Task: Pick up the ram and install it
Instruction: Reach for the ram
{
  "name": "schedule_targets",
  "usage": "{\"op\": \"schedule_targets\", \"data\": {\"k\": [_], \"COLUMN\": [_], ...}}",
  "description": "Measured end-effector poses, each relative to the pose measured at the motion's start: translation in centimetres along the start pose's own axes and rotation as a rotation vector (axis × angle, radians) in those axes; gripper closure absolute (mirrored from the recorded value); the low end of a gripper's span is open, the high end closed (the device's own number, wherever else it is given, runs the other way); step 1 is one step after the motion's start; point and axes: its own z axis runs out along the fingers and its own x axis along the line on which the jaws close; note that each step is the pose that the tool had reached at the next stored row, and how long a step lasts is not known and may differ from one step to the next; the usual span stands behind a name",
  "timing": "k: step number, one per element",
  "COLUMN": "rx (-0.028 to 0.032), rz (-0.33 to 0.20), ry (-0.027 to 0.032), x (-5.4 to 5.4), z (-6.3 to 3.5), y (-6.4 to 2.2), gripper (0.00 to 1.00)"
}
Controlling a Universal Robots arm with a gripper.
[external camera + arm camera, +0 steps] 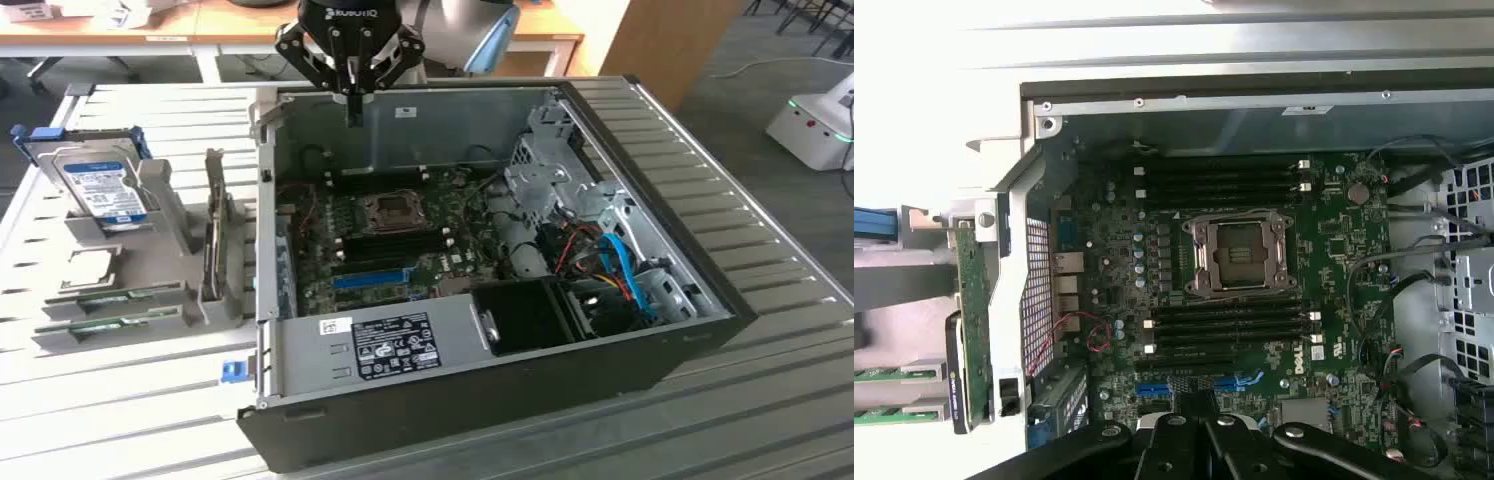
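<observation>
As the claw (354, 112) (ROBOTIQ) hangs shut, motherboard (1334, 300) reads DELL.

In the exterior view the light is soft and even, and I cannot tell one single source. The white slatted table (761, 320) is bright and carries no hard shadows. The inside of the computer case (400, 120) is darker. Its back wall gives only a dull grey shine, and the black fan shroud (534, 315) has almost no detail. In the wrist view the table beside the case is burnt out to plain white, and the glare swallows its slats. The motherboard (1254, 300) lies in dimmer, greenish light, and the metal wall beside it has a pale bluish reflection. My gripper (1199, 445) is a dark shape close to the lens, with small highlights on its screws
</observation>
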Motion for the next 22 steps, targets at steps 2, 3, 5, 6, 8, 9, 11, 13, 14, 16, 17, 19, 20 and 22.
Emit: {"op": "schedule_targets", "data": {"k": [2,3,5,6,8,9,11,13,14,16,17,19,20,22], "rx": [0.0000,0.0000,0.0000,0.0000,0.0000,0.0000,0.0000,-0.0002,-0.0002,0.0000,-0.0001,0.0001,0.0000,0.0000], "rz": [0.000,0.000,0.000,0.000,0.000,0.000,0.000,0.000,0.000,0.000,0.000,0.000,0.000,0.000], "ry": [0.0000,0.0000,0.0000,0.0000,0.0000,0.0000,0.0000,-0.0001,-0.0001,0.0000,0.0000,0.0000,0.0000,0.0000], "x": [0.0,0.0,0.0,0.0,0.0,0.0,0.0,0.1,0.2,0.4,0.6,1.0,1.3,1.7], "z": [0.00,0.00,0.00,0.00,0.00,0.00,0.00,0.01,0.00,-0.01,-0.01,-0.03,-0.04,-0.05], "y": [0.00,0.00,0.00,0.00,0.00,0.00,0.00,0.00,-0.01,-0.03,-0.05,-0.08,-0.09,-0.13], "gripper": [0.89,0.89,0.89,0.89,0.89,0.89,0.89,0.89,0.89,0.89,0.89,0.89,0.89,0.89]}}
